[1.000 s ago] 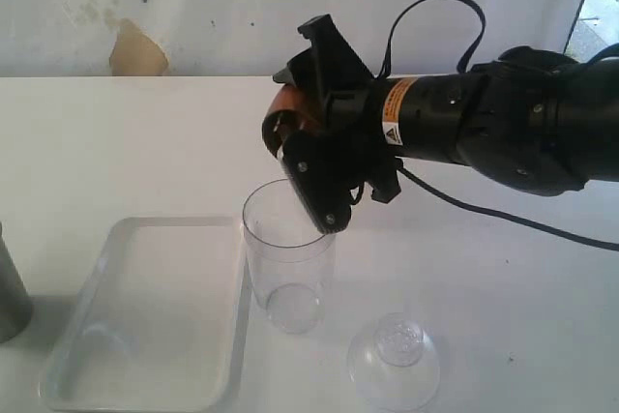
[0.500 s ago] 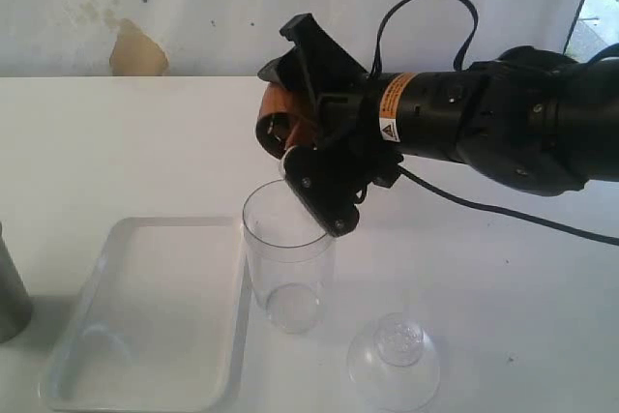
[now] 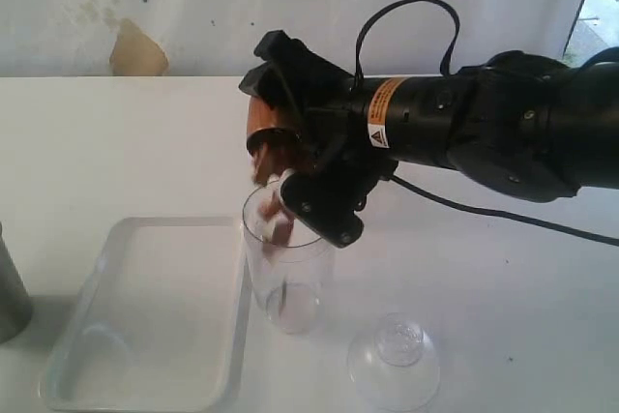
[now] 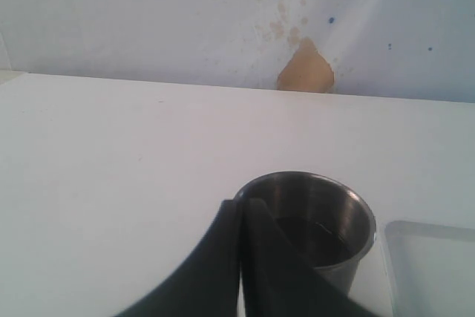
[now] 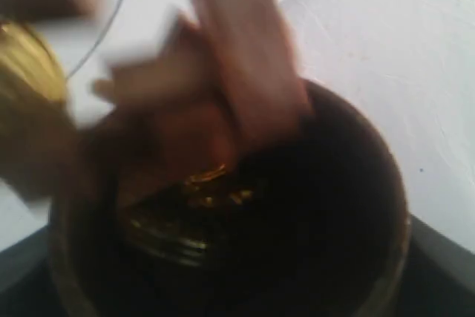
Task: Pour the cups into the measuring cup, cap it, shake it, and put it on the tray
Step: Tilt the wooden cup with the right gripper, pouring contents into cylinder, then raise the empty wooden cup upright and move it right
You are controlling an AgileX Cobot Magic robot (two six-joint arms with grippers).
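My right gripper [image 3: 290, 142] is shut on the brown wooden cup [image 3: 261, 121] and holds it tipped mouth-down over the clear measuring cup [image 3: 288, 268]. Small brown pieces [image 3: 276, 218] tumble from the wooden cup [image 5: 312, 213] into it; they show as blurred blocks [image 5: 245, 72] in the right wrist view. The steel tumbler [image 4: 326, 220] stands upright beside the white tray [image 3: 145, 336], at the exterior view's left edge [image 3: 10, 287]. My left gripper [image 4: 241, 207] is shut and empty, just short of the tumbler's rim. The clear dome cap [image 3: 394, 360] lies on the table to the right of the measuring cup.
The white table [image 3: 116, 142] runs back to a stained white wall [image 3: 135, 50]. A black cable [image 3: 503, 215] trails from the right arm across the table. A corner of the tray [image 4: 434, 257] shows past the tumbler in the left wrist view.
The right gripper has tipped the wooden cup further over and shifted slightly left. Pieces now fall from it into the measuring cup, which held nothing before.
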